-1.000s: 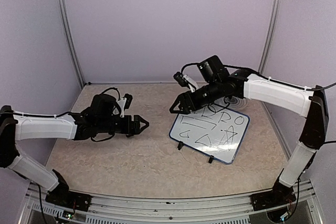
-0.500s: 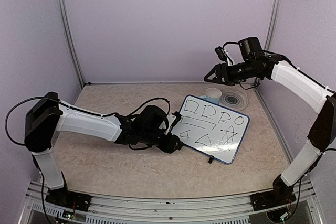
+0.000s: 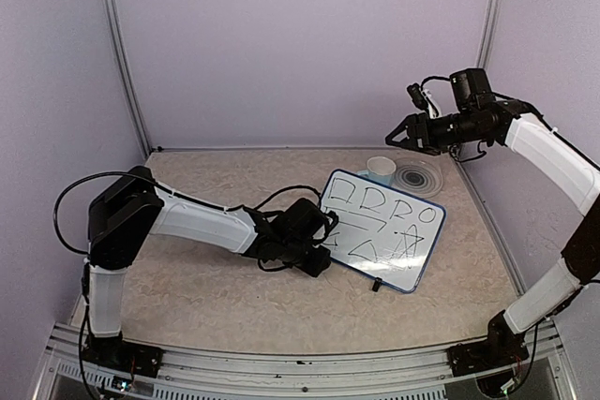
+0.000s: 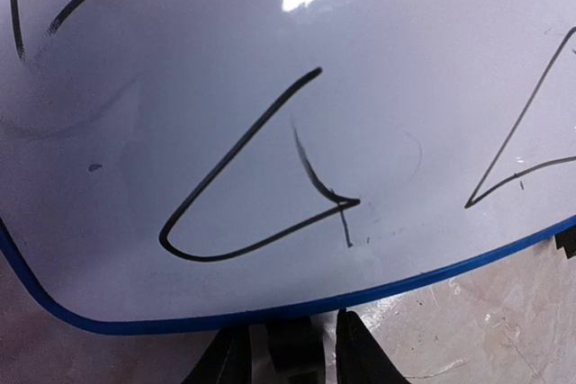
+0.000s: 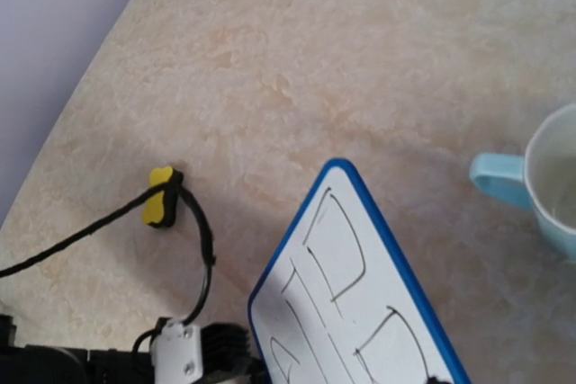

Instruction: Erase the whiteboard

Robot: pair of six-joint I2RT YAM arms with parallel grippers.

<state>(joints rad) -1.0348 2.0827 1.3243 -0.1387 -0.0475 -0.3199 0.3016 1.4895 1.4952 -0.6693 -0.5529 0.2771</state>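
The whiteboard (image 3: 386, 229), white with a blue rim and black marker scribbles, lies right of the table's middle. It fills the left wrist view (image 4: 270, 87), and its far corner shows in the right wrist view (image 5: 360, 312). My left gripper (image 3: 323, 255) sits low at the board's near-left edge. Its jaws (image 4: 292, 357) straddle a black foot under the rim, with thin gaps on both sides. My right gripper (image 3: 396, 134) hangs open and empty, high above the far right corner. A small yellow clip sits on my left arm's cable, left of the board.
A pale blue mug (image 3: 381, 170) and a clear round dish (image 3: 418, 178) stand just behind the board. The left arm's black cable (image 5: 193, 231) carries the yellow clip. Walls close the table at the back and on both sides.
My left arm swept right across the table to the board's near-left edge, and its jaws narrowed around the foot. My right arm rose from the board's far edge to the upper right.
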